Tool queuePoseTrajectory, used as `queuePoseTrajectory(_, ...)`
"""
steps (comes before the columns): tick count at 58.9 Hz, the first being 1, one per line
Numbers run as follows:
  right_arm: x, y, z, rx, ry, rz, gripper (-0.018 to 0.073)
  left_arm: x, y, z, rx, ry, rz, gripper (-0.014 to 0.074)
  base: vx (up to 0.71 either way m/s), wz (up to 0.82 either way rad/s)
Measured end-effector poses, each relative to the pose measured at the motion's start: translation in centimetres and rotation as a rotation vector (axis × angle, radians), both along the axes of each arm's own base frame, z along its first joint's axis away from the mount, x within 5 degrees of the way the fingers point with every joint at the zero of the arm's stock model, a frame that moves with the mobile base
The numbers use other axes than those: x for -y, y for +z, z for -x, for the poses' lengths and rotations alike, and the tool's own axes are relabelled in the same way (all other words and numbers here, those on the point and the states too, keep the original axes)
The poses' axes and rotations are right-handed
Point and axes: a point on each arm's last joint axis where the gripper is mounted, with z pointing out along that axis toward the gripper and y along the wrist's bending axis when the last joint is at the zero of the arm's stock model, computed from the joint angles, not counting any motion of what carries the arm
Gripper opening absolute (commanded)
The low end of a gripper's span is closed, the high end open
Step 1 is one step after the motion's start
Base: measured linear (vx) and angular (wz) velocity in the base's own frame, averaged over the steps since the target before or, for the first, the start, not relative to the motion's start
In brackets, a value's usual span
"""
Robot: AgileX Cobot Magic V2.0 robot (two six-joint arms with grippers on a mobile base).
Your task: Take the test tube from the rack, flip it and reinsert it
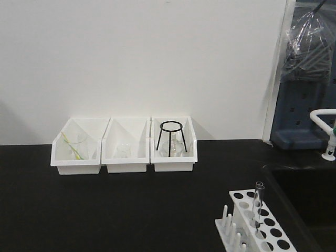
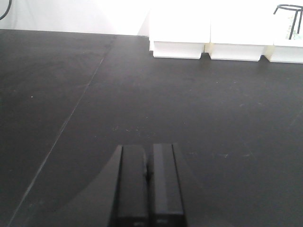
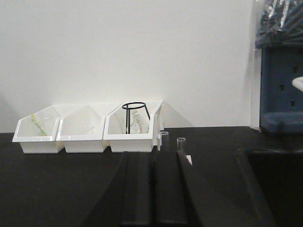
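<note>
The white rack (image 1: 273,231) sits at the table's front right corner, pegs on its left side. The clear test tube (image 1: 259,202) stands upright in one of its holes, taller than the rack. Neither gripper shows in the front view. My left gripper (image 2: 150,149) is shut and empty, low over bare black table. My right gripper (image 3: 153,155) is shut and empty. Just beyond its fingers the tube's rim (image 3: 181,140) pokes up, with a second clear rim (image 3: 164,135) and a white bit of rack (image 3: 188,160) beside it; the rest of the rack is hidden.
Three white open-front bins (image 1: 126,157) stand along the back wall; the right one holds a black wire tripod (image 1: 171,137). A sunken black sink (image 1: 310,199) lies right of the rack, with a white tap (image 1: 325,131) behind it.
</note>
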Motion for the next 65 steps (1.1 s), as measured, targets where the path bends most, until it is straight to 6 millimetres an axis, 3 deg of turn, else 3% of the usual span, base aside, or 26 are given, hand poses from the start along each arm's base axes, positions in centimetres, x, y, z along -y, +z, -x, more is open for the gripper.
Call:
queuePoseTrajectory(14,1.3,-2.1,0.5,-0.014,-0.142,0.004,-0.0012,0.0,0.0,0.0,0.0,0.0,0.0,-0.0006,0.0,0.0)
queuePoseTrajectory(24,1.1,-2.7,1.2,-0.033,-0.107,0.129,-0.0012,0.0,0.0,0.0,0.0,0.0,0.0,-0.0006,0.0,0.0)
queuePoseTrajectory(39,1.5,-4.5,2.4,-0.128,-0.113,0.122,-0.0012,0.0,0.0,0.0,0.0,0.0,0.0,-0.0006,0.0,0.0)
queuePoseTrajectory(48,1.6,-4.8,2.5,-0.152,-0.134,0.081,-0.0012,0.0,0.0,0.0,0.0,0.0,0.0,-0.0006,0.0,0.0)
queuePoseTrajectory(65,1.8,-4.9,2.5,-0.156,-0.17,0.158,-0.0012,0.0,0.0,0.0,0.0,0.0,0.0,-0.0006,0.0,0.0)
